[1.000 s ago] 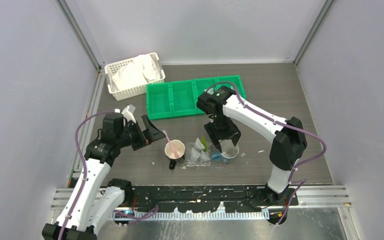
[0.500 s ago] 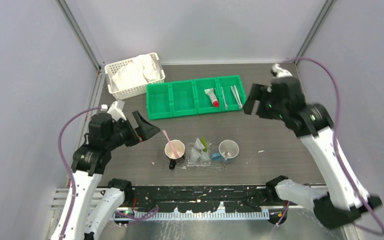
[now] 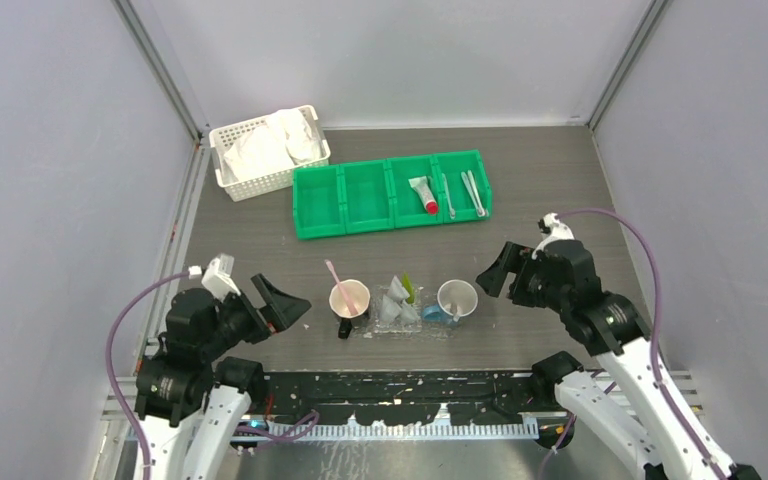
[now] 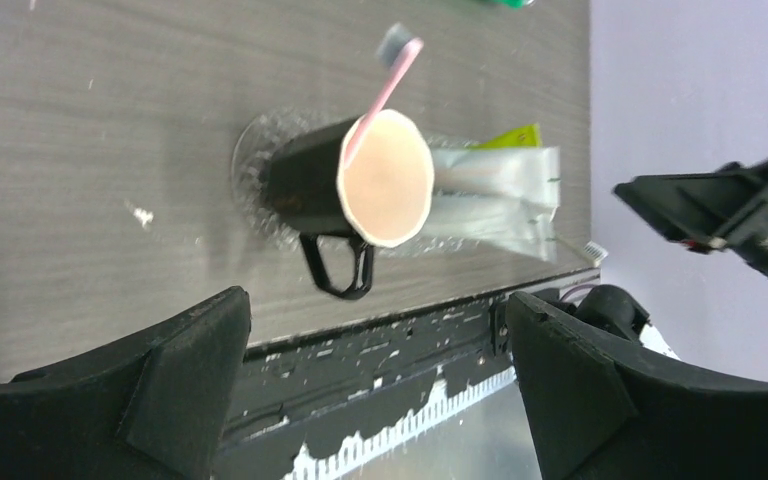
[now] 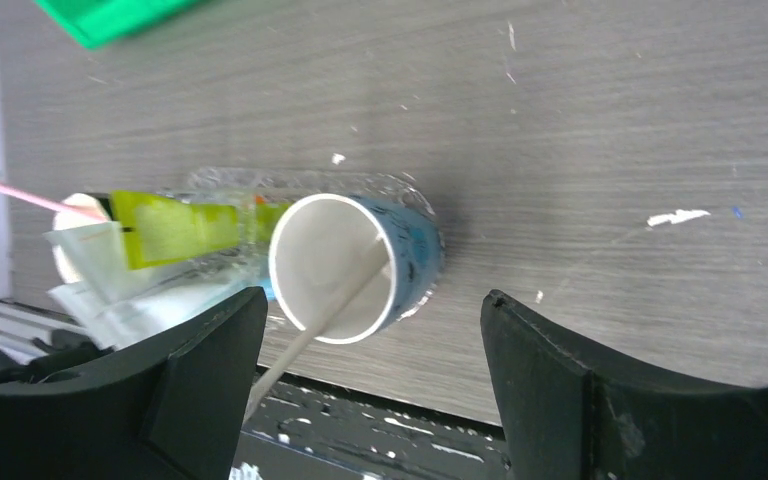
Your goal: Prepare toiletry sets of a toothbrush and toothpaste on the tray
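On the clear tray stand a black mug with a pink toothbrush and a blue mug with a white toothbrush. White toothpaste tubes and a yellow-green tube stand between the mugs. My left gripper is open and empty, left of the black mug. My right gripper is open and empty, right of the blue mug. The wrist views show the pink toothbrush, the white tubes and the yellow-green tube.
A green four-compartment bin at the back holds a red-capped tube and slim toothbrushes. A white lattice basket with white cloth stands at the back left. The table's near edge lies just below the tray.
My right arm left the blue mug, swung up to the back right, then came to the right of the mug. My left arm drew back toward the near left.
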Robot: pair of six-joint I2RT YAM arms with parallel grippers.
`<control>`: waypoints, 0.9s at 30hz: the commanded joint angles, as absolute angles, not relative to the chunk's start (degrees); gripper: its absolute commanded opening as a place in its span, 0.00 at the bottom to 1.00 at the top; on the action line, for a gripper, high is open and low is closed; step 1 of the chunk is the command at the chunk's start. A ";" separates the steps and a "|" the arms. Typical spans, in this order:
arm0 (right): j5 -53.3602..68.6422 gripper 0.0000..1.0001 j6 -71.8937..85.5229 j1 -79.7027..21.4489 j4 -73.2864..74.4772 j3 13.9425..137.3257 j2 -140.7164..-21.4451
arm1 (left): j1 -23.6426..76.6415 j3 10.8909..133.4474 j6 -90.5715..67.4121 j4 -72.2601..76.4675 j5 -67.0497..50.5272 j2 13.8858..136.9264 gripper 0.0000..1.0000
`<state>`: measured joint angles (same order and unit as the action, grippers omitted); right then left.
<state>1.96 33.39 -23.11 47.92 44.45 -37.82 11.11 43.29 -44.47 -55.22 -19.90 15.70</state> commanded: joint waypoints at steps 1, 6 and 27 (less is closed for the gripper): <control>4.33 0.84 36.91 -22.82 41.37 43.24 -34.59 | 10.72 43.04 -45.92 -60.96 -19.27 12.33 1.00; 5.71 0.95 36.39 -22.90 39.53 41.85 -37.11 | 10.72 46.57 -43.03 -65.46 -15.59 10.97 1.00; -20.89 1.00 25.66 -22.90 11.96 37.83 -41.52 | 10.72 36.22 -32.11 -27.19 5.12 26.36 1.00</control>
